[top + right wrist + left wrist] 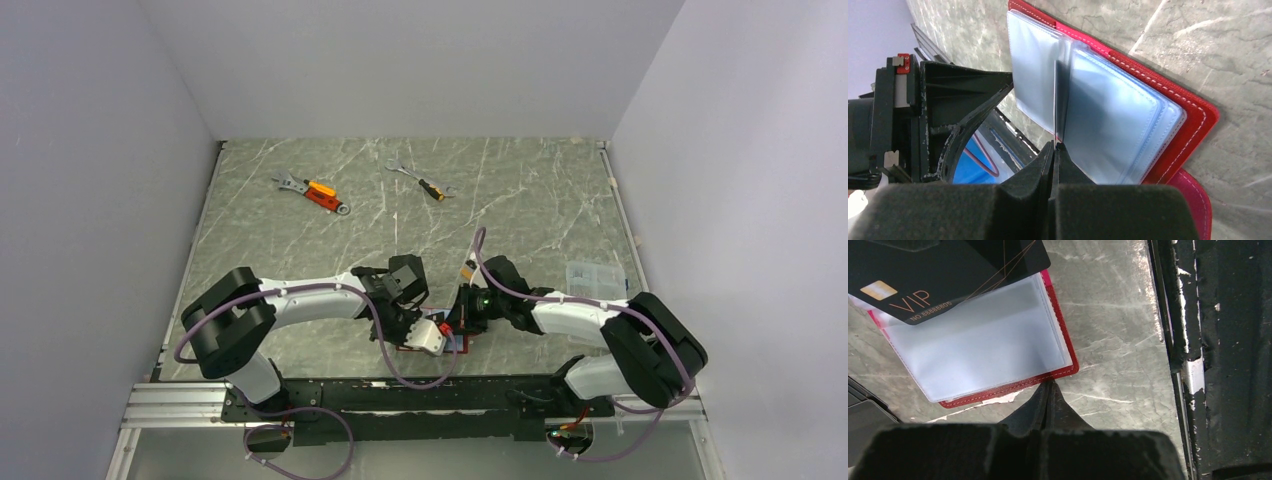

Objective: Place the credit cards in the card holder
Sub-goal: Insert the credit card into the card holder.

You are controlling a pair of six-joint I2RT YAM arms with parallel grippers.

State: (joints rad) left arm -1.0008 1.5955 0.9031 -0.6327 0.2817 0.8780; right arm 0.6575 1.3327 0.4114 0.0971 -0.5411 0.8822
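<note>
The red card holder [1013, 386] lies open near the table's front edge, its pale blue-grey pockets [1108, 115] facing up. A black credit card [938, 270] marked VIP slants over the holder's top left corner. In the right wrist view this card [1055, 100] shows edge-on between two pocket leaves, and my right gripper [1055, 145] is shut on it. My left gripper [1050, 383] is shut with nothing between its fingers, its tips touching the holder's red border. From above, both grippers meet over the holder [408, 347]. What looks like an orange card is in view by my right gripper.
Two orange-handled wrenches [315, 192] [425, 184] lie at the far side of the table. A clear plastic box [592, 277] sits at the right. A dark metal rail [1188, 365] runs along the near edge beside the holder. The holder's snap tab [1195, 195] sticks out.
</note>
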